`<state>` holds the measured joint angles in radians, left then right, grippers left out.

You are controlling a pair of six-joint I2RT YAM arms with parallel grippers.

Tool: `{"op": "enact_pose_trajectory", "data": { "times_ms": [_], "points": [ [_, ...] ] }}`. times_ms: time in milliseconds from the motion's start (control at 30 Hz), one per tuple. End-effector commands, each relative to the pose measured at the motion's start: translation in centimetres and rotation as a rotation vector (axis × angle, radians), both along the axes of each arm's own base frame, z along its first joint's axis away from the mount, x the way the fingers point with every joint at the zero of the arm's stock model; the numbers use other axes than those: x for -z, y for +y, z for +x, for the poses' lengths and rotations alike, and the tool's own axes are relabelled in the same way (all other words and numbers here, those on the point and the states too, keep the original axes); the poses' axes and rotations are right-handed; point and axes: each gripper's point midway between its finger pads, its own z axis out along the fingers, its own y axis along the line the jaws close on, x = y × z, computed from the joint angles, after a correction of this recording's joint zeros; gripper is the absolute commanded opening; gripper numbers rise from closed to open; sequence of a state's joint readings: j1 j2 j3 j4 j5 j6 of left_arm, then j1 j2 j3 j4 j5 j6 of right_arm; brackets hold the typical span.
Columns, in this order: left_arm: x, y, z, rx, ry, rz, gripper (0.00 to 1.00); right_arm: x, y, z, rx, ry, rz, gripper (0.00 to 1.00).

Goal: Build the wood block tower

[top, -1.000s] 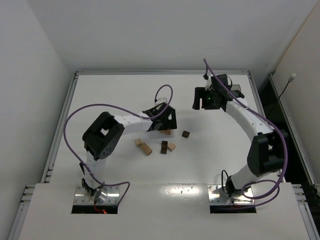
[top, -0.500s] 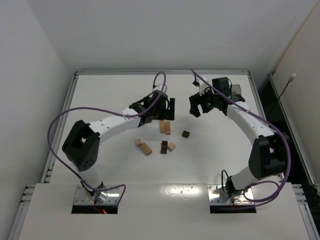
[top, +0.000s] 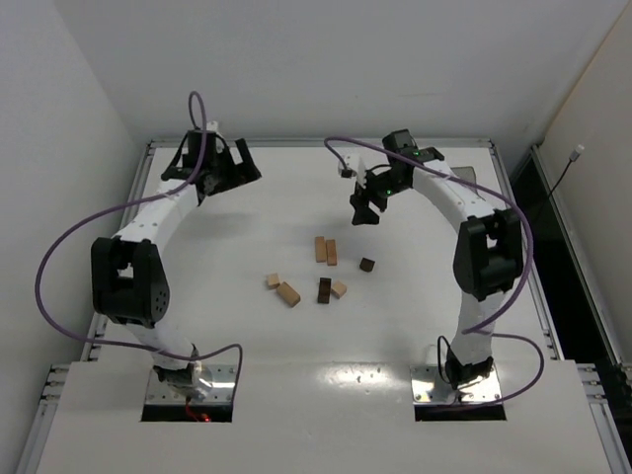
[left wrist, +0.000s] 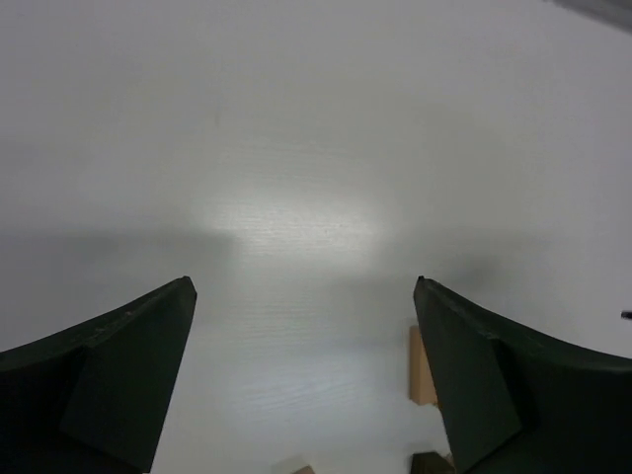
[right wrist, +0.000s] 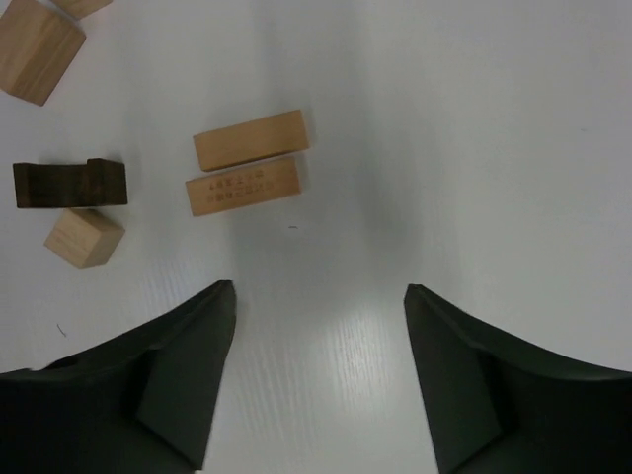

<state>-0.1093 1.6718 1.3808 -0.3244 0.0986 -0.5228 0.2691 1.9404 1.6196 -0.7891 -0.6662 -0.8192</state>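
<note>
Left gripper (left wrist: 302,286) is wide open and empty, over the table's (top: 247,326) far left corner. Right gripper (right wrist: 319,288) is also spread, holding nothing. Wood blocks (top: 324,289) lie scattered flat mid-table.

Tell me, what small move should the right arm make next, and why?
Probably the right gripper should ease forward and down over the two tan oblongs lying side by side ahead of it: its jaws are open and empty, and the blocks lie scattered.
</note>
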Motion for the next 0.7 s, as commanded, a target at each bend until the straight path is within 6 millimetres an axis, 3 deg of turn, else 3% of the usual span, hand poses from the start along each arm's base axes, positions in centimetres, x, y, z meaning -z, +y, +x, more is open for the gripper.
{"op": "enact_pose_trajectory", "data": {
  "times_ms": [0, 67, 100, 133, 200, 233, 300, 400, 567, 600, 667],
  "points": [
    [4.9, -5.2, -3.3, 0.216, 0.142, -0.052, 0.86, 0.8, 1.0, -1.6, -0.057, 0.081, 0.023, 0.61],
    [6.4, -7.3, -4.3, 0.265, 0.163, -0.029, 0.69, 0.9, 0.9, -0.4, 0.048, 0.072, 0.027, 0.57],
    [7.2, -8.1, -4.8, 0.286, 0.182, -0.026, 0.52, 2.0, 0.5, -0.8, 0.088, 0.094, 0.016, 0.51],
    [7.7, -9.5, -5.4, 0.31, 0.192, -0.009, 0.42, 1.7, 0.6, 0.4, 0.13, 0.037, 0.031, 0.48],
    [8.9, -10.6, -5.9, 0.333, 0.218, 0.004, 0.27, 2.1, -0.3, 0.0, 0.241, 0.052, 0.022, 0.4],
    [10.1, -10.9, -5.6, 0.329, 0.238, 0.024, 0.11, 2.1, -0.6, 0.2, 0.284, 0.042, 0.021, 0.38],
    [11.1, -11.8, -5.0, 0.349, 0.249, 0.043, 0.0, 2.3, -1.3, 0.5, 0.379, 0.05, 0.015, 0.36],
    [12.9, -12.8, -4.0, 0.379, 0.288, 0.057, 0.0, 2.6, -2.3, 0.1, 0.475, 0.089, 0.009, 0.28],
    [14.0, -15.4, -2.9, 0.474, 0.287, 0.066, 0.0, 2.4, -3.2, -0.9, 0.543, 0.103, 0.022, 0.31],
    [15.0, -16.0, -3.2, 0.501, 0.304, 0.084, 0.0, 2.3, -3.2, -1.1, 0.543, 0.1, 0.024, 0.31],
    [14.8, -17.0, -2.7, 0.533, 0.291, 0.09, 0.0, 2.2, -3.1, -1.2, 0.544, 0.111, 0.033, 0.31]
  ]
}}
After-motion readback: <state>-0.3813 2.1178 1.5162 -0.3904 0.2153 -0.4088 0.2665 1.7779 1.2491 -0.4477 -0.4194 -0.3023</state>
